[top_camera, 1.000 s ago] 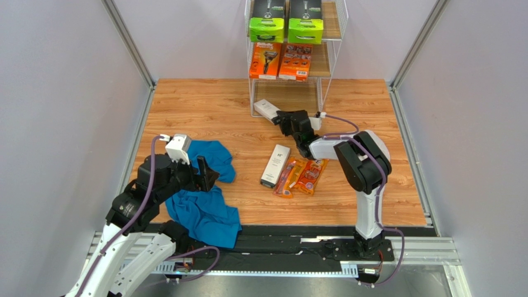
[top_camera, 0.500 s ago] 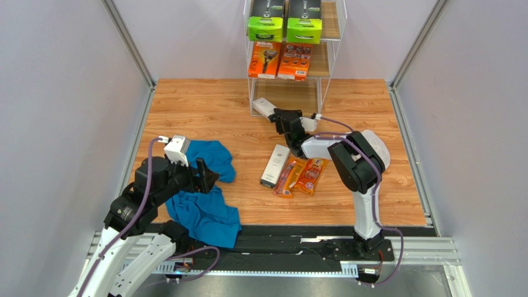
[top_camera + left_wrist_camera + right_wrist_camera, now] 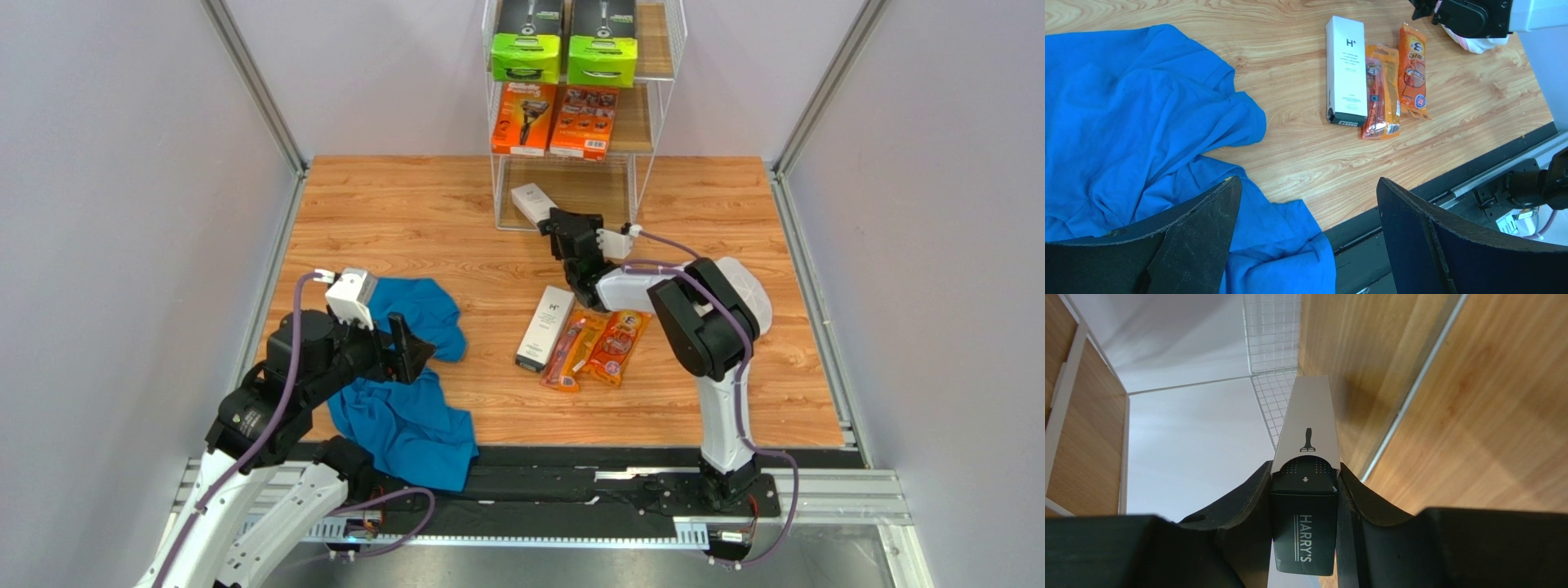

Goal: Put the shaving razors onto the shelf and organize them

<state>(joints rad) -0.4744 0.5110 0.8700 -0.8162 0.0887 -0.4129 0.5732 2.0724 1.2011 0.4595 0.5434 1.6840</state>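
Shifted shelfward — white box (near end hidden) in right gripper.

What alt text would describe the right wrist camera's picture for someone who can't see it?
The right gripper clamps a slim white razor box by its black HARRY'S end, pointing it toward the white wire shelf.

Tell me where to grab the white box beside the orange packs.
I'd come from above and pinch across the white box's narrow width near its far end. It lies flat and slim, and an orange blister pack crowds its nearer half.
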